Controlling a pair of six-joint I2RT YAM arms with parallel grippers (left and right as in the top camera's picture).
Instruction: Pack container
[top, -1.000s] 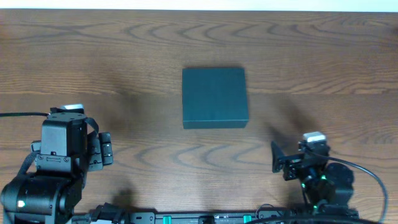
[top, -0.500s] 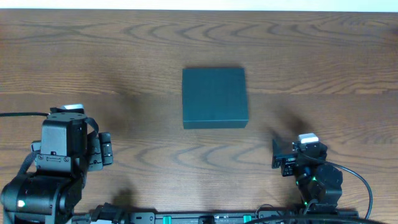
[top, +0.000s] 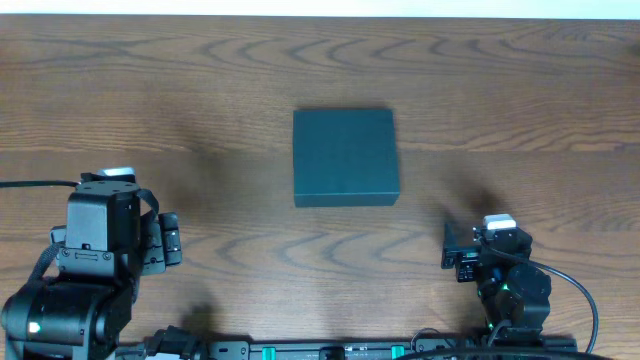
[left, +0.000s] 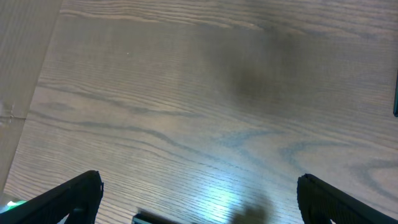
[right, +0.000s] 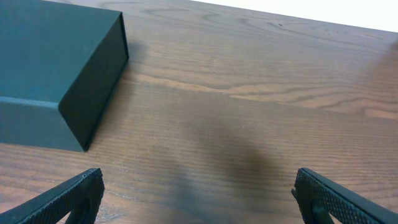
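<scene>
The container, a dark teal matte square box with its lid closed, sits on the wooden table near the middle. It also shows at the top left of the right wrist view. My left gripper is open and empty over bare wood at the near left, far from the box. My right gripper is open and empty over bare wood, to the near right of the box. In the overhead view the left arm and right arm sit at the table's near edge.
The wooden table carries nothing else in view. A pale strip runs along its far edge. A thin dark edge of the box shows at the right border of the left wrist view.
My right arm has shifted slightly to the left and turned a little. The left arm and the box have not moved.
</scene>
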